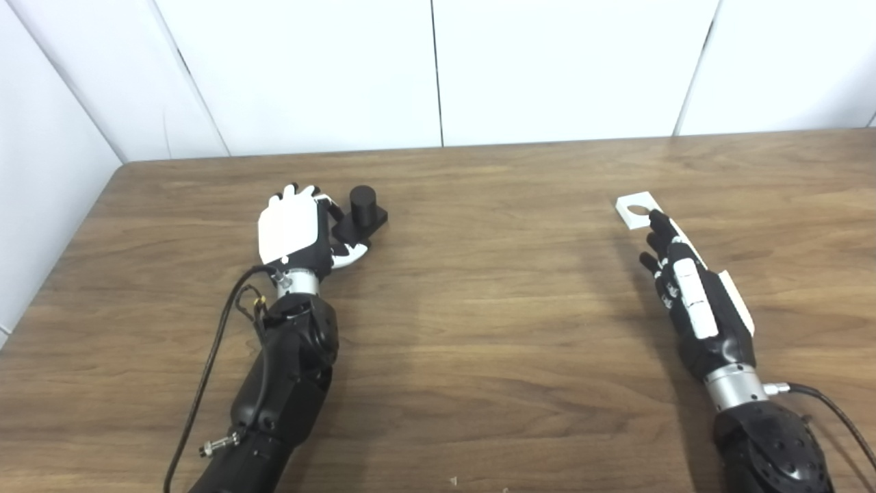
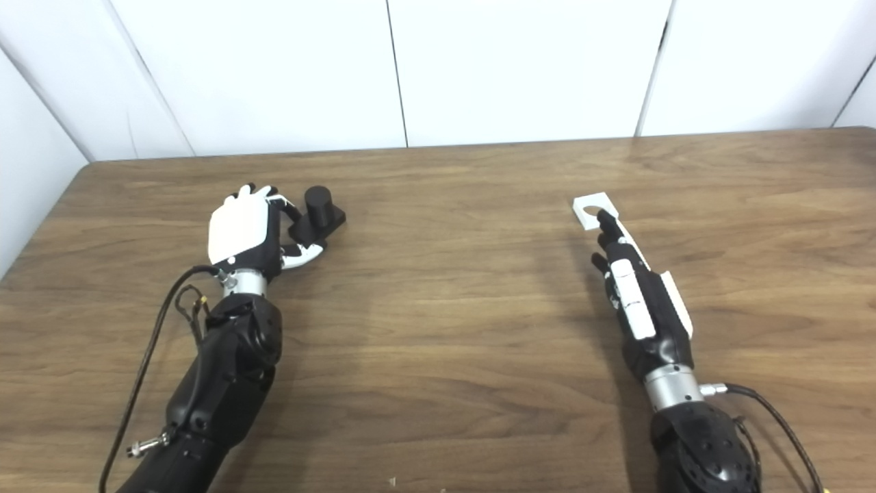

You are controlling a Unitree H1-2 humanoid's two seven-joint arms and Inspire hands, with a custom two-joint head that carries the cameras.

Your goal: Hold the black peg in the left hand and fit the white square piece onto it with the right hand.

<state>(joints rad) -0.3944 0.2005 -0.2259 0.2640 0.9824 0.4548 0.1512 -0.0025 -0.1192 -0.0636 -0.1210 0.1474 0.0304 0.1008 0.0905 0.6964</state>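
Left hand sits far-left on the table, back of hand up; fingers curl round the base of the black peg, thumb underneath at the near side, so the peg looks gripped w/ its cylinder standing upright; can't tell if the base is lifted or resting on the wood; judged: left-side hold is about done.

Centre of table bare wood, hands well apart.

Right hand lies edge-on at the right, fingers stretched fwd & close together, tips touching the near edge of the white square piece; piece lies flat on the table, round hole facing up; not pinched as far as either view shows, though the far side of the hand is hidden, so grip there can't be confirmed.

Progress est.: early; peg secured, white piece reached but not picked up. Left to do: grasp & lift piece, carry it across to the peg, line hole over cylinder, push down.
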